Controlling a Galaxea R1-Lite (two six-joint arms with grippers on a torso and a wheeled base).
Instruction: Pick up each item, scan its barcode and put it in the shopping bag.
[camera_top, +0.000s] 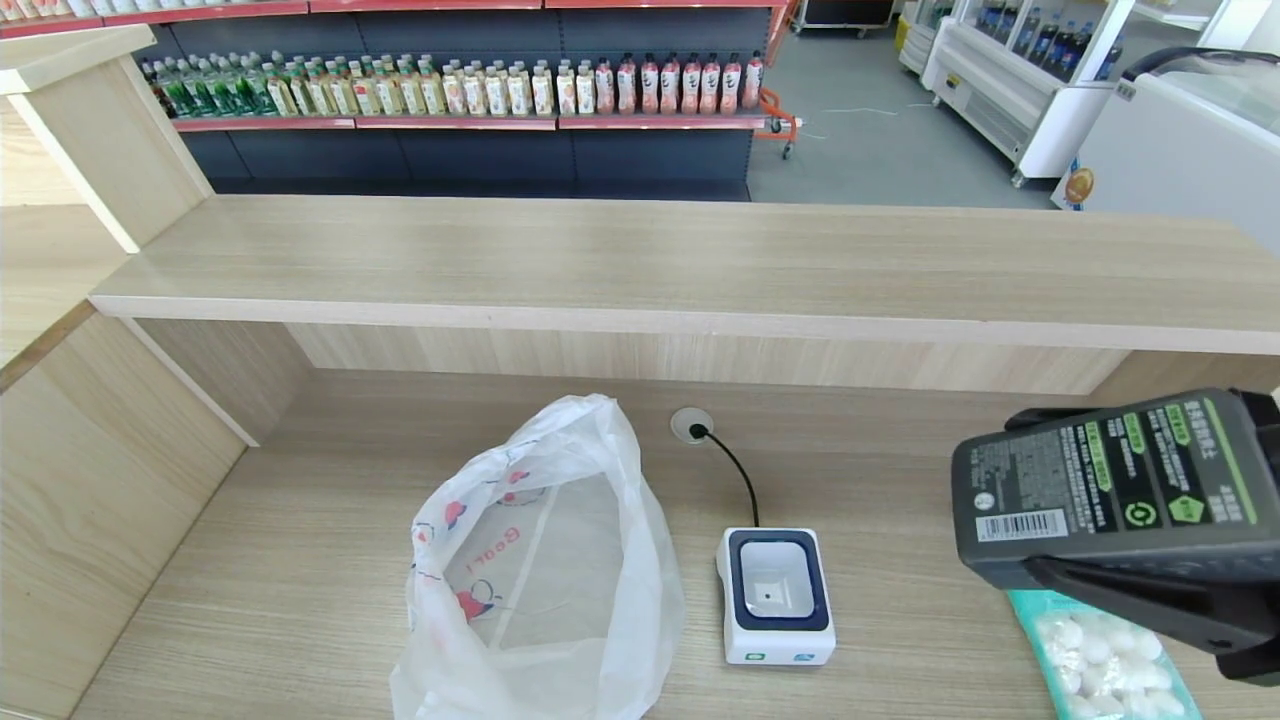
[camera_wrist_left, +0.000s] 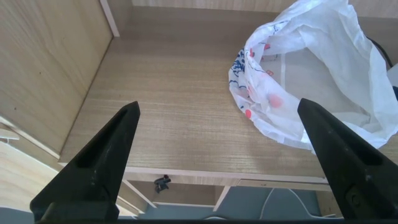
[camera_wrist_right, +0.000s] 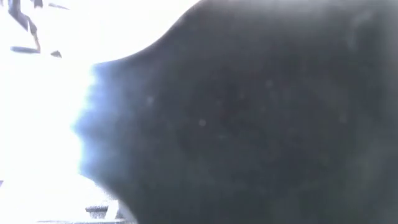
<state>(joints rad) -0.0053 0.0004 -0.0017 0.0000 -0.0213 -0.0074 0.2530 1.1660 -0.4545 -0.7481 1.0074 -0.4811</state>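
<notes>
My right gripper (camera_top: 1150, 585) is shut on a dark grey package (camera_top: 1115, 490) with green labels and a white barcode, held in the air at the right, above and to the right of the scanner (camera_top: 776, 595). The same package (camera_wrist_right: 261, 118) presses close against the right wrist camera. The white barcode scanner sits on the counter with its window facing up and a black cable running back. A thin white shopping bag (camera_top: 545, 575) lies open to the scanner's left; the bag (camera_wrist_left: 311, 74) lies beyond my open left gripper (camera_wrist_left: 217, 165), which hovers over the counter's near edge.
A teal bag of white balls (camera_top: 1100, 655) lies on the counter under the held package. A raised wooden ledge (camera_top: 680, 265) runs along the back, and a wooden side wall (camera_top: 90, 480) closes the left. A cable hole (camera_top: 692, 425) sits behind the scanner.
</notes>
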